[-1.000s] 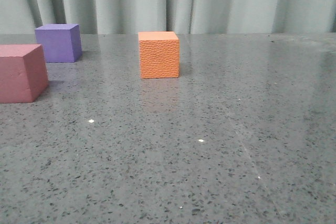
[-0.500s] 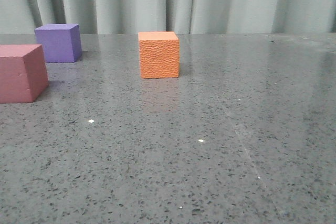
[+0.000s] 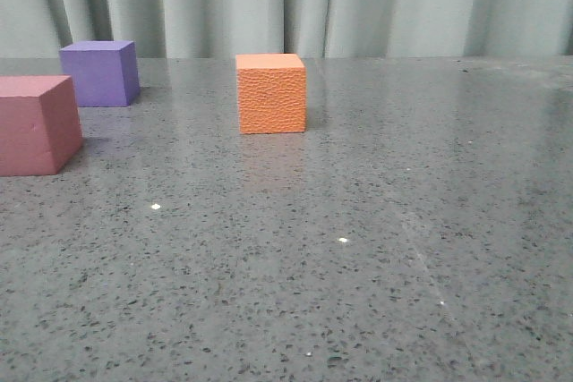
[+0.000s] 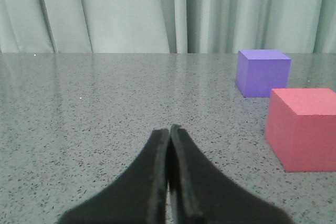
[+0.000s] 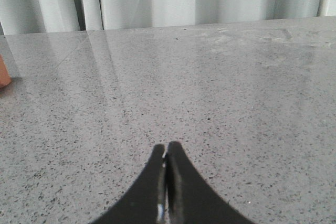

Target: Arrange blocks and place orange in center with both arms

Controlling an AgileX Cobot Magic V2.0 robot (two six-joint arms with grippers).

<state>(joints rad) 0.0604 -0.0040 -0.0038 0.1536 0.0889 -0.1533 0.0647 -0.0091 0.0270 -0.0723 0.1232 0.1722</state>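
- The left pincer (image 4: 169,132) has its two fingers pressed together with nothing between them, low over the speckled grey surface (image 4: 94,108); it touches no block.
- The right pincer (image 5: 166,150) is likewise closed on nothing, pointing across bare stone, with only a sliver of the orange cube (image 5: 3,72) at the very edge of its view.
- In the left wrist view the pink-red cube (image 4: 304,128) sits nearest that pincer, off to one side, and the purple cube (image 4: 261,72) stands just beyond it, a small gap between them.
- The front view shows the orange cube (image 3: 270,93) standing alone near the middle of the surface, well apart from the purple cube (image 3: 100,72) and the pink-red cube (image 3: 36,124), which both lie on the robot's left.
- Judged from this, the work has not begun: no block is gripped and neither arm shows in the front view.
- The orange looks roughly centred already, so the likely next move is to spread a pincer's fingers and carry one left-hand cube to the orange's other side, so that it stands between the two.
- The left arm is the closer one to those cubes.
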